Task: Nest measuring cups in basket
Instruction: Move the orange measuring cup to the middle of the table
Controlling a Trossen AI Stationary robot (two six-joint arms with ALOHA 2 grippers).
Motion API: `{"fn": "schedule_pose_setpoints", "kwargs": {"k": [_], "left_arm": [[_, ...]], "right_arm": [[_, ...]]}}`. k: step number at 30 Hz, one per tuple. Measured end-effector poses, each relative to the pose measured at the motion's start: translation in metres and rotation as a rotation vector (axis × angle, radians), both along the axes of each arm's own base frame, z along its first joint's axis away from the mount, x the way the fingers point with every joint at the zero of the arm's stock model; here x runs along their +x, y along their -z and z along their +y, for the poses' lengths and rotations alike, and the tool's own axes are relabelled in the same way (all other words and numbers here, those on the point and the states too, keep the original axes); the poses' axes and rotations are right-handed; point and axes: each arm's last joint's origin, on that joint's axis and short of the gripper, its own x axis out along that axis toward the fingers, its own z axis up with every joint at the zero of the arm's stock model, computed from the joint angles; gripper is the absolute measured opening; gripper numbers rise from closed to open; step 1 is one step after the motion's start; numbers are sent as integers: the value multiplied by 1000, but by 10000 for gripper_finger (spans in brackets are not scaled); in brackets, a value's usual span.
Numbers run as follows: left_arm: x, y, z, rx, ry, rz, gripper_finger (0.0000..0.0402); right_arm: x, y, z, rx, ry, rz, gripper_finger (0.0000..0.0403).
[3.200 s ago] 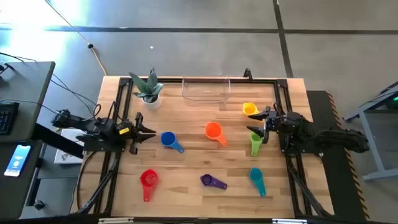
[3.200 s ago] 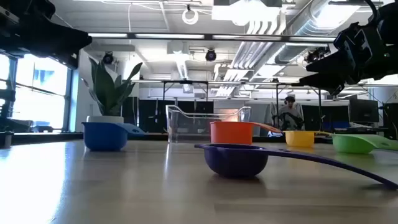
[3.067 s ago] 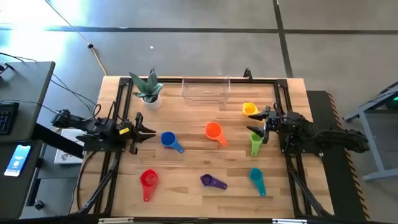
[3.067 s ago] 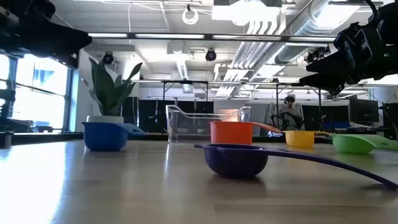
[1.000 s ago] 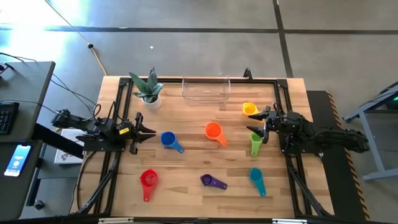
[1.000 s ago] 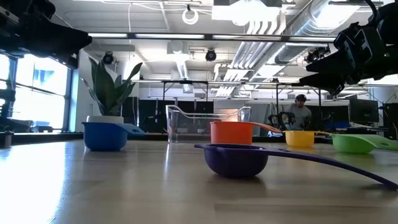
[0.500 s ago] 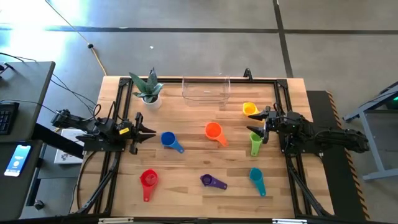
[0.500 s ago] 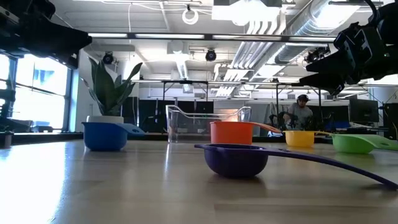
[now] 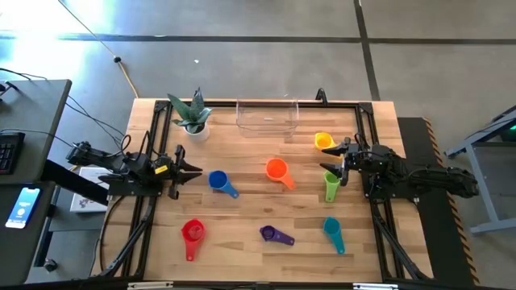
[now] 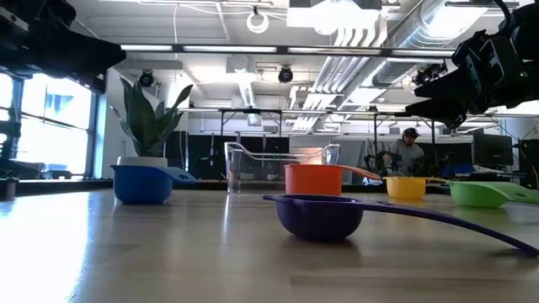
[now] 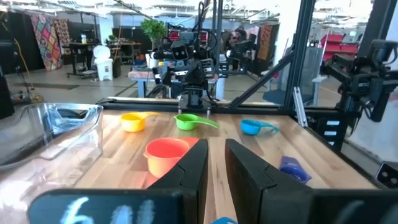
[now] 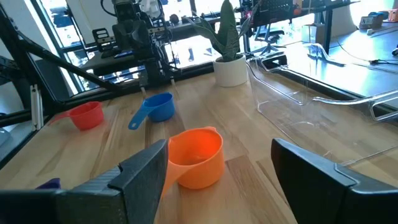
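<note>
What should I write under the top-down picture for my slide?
Seven colourful measuring cups lie scattered on the table; the clear basket holds none.

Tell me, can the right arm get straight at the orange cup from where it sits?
Probably yes. The right gripper is open and faces the orange cup across bare table; the green cup and yellow cup lie to either side, off that line.

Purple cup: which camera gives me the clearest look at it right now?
The low view: the purple cup sits nearest, bowl and long handle in full profile. The high view shows it small near the table's front edge, handle visible. The left wrist view shows most of it, the right wrist view a bit at the edge.
</note>
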Motion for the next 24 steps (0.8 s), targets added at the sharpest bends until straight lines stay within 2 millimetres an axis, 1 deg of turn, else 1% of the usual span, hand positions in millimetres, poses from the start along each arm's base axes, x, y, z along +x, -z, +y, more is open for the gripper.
{"fn": "schedule_pose_setpoints", "kwargs": {"k": [7,12,21,24], "left_arm": [[0,-1,2,-156,-53,-11,46],[0,-1,3,-318,-80,-23,46],[0,-1,3,-340,-76,-24,46],[0,-1,3,-365,-76,-26,46]], "right_arm": [[0,0,0,0,0,0,277],[0,0,0,0,0,0,277],[0,-1,0,-4,0,-6,277],[0,-5,0,-27,-1,-46,277]]}}
